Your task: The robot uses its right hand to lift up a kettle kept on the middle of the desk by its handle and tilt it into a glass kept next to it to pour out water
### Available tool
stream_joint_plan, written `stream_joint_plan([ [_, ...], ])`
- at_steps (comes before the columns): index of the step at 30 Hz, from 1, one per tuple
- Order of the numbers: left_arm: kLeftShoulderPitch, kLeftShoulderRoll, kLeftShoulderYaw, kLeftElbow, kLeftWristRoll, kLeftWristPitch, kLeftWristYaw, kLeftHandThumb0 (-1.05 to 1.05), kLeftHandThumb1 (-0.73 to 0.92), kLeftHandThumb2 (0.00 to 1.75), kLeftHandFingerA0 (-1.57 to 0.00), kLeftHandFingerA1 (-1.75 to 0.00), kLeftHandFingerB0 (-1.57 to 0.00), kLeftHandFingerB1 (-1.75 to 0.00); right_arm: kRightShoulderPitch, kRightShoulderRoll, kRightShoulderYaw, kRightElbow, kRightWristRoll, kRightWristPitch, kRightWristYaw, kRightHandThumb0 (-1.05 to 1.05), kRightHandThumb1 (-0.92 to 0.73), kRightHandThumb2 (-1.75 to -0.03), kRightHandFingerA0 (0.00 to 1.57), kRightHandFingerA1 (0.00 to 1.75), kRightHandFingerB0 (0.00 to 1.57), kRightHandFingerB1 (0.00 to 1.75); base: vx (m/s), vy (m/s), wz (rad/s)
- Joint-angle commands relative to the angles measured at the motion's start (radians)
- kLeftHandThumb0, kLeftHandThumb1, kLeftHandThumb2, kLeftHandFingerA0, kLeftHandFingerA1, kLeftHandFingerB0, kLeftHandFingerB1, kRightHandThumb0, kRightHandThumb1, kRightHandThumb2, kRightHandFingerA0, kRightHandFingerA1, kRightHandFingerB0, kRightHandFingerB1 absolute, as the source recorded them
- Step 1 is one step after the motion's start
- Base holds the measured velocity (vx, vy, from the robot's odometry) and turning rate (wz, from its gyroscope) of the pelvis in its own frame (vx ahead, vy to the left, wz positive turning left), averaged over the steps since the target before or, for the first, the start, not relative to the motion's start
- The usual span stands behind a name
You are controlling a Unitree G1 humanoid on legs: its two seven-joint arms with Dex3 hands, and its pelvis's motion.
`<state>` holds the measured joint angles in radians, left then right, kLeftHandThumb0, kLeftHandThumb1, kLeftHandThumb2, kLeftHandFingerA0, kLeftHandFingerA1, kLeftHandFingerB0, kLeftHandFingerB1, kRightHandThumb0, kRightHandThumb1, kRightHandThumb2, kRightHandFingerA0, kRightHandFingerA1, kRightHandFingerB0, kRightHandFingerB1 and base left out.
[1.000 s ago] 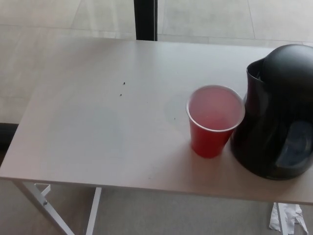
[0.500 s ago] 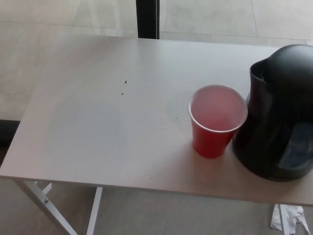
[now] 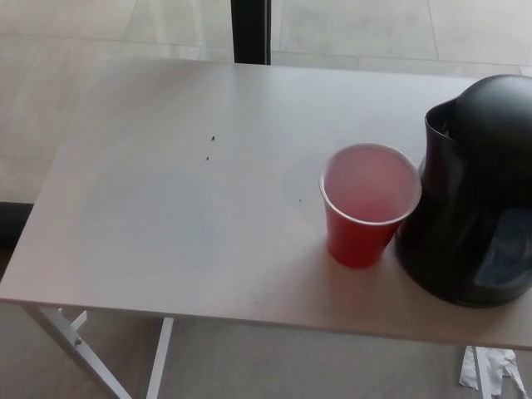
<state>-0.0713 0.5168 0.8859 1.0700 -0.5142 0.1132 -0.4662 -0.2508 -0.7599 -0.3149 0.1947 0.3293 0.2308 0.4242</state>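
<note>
— Nothing on the desk (image 3: pixel 166 224) has moved since a second ago; only the camera nudged slightly. Where's the kettle (image 3: pixel 475 195)?

— Upright at the desk's right edge, long axis vertical, spout pointing to the robot's left, over the red cup (image 3: pixel 368 204), which touches it.

— The hands?

— Neither shows, so whether they are released or clenched I cannot tell.

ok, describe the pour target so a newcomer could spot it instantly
Start at the pale desk and go to its right side, where a big black kettle stands. The red cup stands just left of it, upright, open-topped with a white rim: the only red item there.
</note>
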Motion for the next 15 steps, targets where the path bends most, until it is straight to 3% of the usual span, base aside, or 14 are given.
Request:
stream_joint_plan([
  [1,0.000,0.031,-0.012,0.012,-0.034,0.025,-0.029,-1.05,0.44,1.19,-1.14,-0.95,-0.58,-1.60,-0.039,-0.022,0.086,0.064,-0.094,0.005,0.037,-0.60,-0.39,-0.80,0.03,0.45,0.00,0.28,0.00,0.000,0.00],
  [2,-0.004,0.031,-0.015,0.014,-0.035,0.023,-0.025,-1.05,0.45,1.19,-1.11,-0.97,-0.58,-1.60,-0.058,-0.012,0.097,0.081,-0.087,0.051,0.026,-0.57,-0.54,-0.59,0.15,0.33,0.09,0.23,0.00,0.000,0.00],
  [3,-0.004,0.029,-0.017,0.010,-0.037,0.022,-0.027,-1.05,0.44,1.19,-1.14,-0.94,-0.58,-1.59,-0.064,-0.005,0.106,0.095,-0.094,0.042,0.023,-0.35,-0.34,-0.92,0.00,0.49,0.00,0.49,0.00,0.000,0.00],
  [4,-0.006,0.030,-0.017,0.013,-0.040,0.025,-0.023,-1.05,0.44,1.19,-1.18,-0.89,-0.60,-1.58,-0.063,-0.006,0.123,0.107,-0.120,0.006,0.020,-0.37,-0.31,-0.91,0.01,0.48,0.00,0.50,0.00,0.000,0.00],
  [5,-0.008,0.030,-0.016,0.015,-0.045,0.030,-0.021,-1.05,0.41,1.18,-1.15,-0.93,-0.58,-1.62,-0.069,-0.001,0.139,0.123,-0.141,-0.014,0.011,-0.70,-0.43,-0.80,0.20,0.47,0.04,0.32,0.00,0.000,0.00],
  [7,-0.010,0.029,-0.017,0.015,-0.051,0.036,-0.021,-1.05,0.42,1.19,-1.15,-0.92,-0.60,-1.61,-0.089,0.004,0.170,0.151,-0.170,-0.019,0.001,-0.71,-0.43,-0.80,0.19,0.46,0.05,0.32,0.00,0.000,0.00],
  [8,-0.010,0.030,-0.018,0.015,-0.051,0.035,-0.019,-1.05,0.41,1.19,-1.17,-0.90,-0.60,-1.61,-0.093,0.005,0.178,0.157,-0.179,-0.022,-0.001,-0.65,-0.52,-0.58,0.24,0.36,0.11,0.23,0.00,0.000,0.00],
  [9,-0.011,0.029,-0.022,0.014,-0.049,0.035,-0.012,-1.05,0.43,1.20,-1.16,-0.92,-0.62,-1.59,-0.104,0.012,0.182,0.179,-0.174,-0.028,0.009,-0.36,-0.29,-0.90,0.00,0.49,0.00,0.50,0.00,0.000,0.00],
  [10,-0.012,0.028,-0.027,0.013,-0.046,0.031,-0.013,-1.05,0.43,1.20,-1.12,-0.96,-0.61,-1.59,-0.111,0.020,0.184,0.193,-0.168,-0.032,0.016,-0.66,-0.38,-0.79,0.04,0.34,0.05,0.26,0.00,0.000,0.00],
  [15,-0.011,0.028,-0.037,0.013,-0.050,0.027,-0.022,-1.05,0.42,1.19,-1.24,-0.84,-0.63,-1.59,-0.139,0.033,0.226,0.231,-0.216,-0.048,0.003,-0.61,-0.35,-0.74,0.05,0.47,0.02,0.30,0.00,0.000,0.00],
])
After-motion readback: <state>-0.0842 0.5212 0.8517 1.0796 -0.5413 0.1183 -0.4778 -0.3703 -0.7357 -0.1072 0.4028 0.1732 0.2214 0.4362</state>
